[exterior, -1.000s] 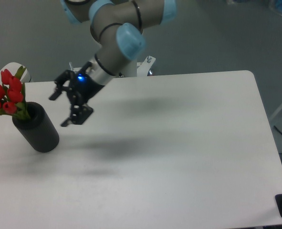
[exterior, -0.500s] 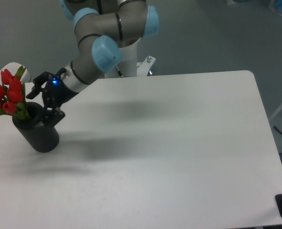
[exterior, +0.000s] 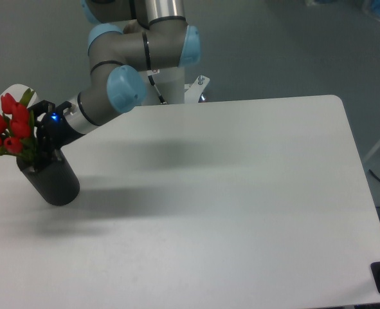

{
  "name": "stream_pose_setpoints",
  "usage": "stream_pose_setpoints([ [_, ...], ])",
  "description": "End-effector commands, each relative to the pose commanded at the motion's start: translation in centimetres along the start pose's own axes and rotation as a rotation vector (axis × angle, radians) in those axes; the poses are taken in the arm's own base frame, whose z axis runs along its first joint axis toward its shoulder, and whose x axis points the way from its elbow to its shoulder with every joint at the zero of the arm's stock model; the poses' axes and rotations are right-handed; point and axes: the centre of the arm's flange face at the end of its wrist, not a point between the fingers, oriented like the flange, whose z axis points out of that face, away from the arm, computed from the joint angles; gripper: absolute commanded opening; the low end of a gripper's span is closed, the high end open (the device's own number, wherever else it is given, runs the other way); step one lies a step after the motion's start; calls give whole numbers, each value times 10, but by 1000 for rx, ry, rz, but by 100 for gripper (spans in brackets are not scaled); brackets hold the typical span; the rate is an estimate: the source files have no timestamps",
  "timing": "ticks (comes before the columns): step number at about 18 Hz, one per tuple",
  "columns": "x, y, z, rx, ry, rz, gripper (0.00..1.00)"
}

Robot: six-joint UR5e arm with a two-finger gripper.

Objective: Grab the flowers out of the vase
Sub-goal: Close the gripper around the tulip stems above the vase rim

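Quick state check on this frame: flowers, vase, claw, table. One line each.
flowers: in the vase, leaning left, not lifted.
vase: on the table, tilted in this view, flowers inside.
claw: at the vase mouth beside the stems; open or shut not discernible.
table: white top, holds only the vase near its left edge.

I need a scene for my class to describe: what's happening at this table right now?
A robot arm has reached its pincer to the red flowers, which stand in a black vase at the left end of the white table. The flowers are not lifted yet; whether the pincer grips the stems can't be told.
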Motion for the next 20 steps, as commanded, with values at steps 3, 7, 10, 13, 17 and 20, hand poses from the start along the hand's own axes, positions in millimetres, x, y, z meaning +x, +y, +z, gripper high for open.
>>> stream_pose_setpoints([
  [3, -1, -4, -6, 13, -12, -1, 22],
  [7, -9, 4, -22, 18, -44, -21, 18],
  [10, -10, 3, -28, 58, -49, -44, 18],
  [13, -9, -8, -35, 112, -50, -85, 18],
  [17, -10, -20, -53, 189, -66, -119, 18],
  [20, -10, -27, -71, 253, -81, -136, 18],
])
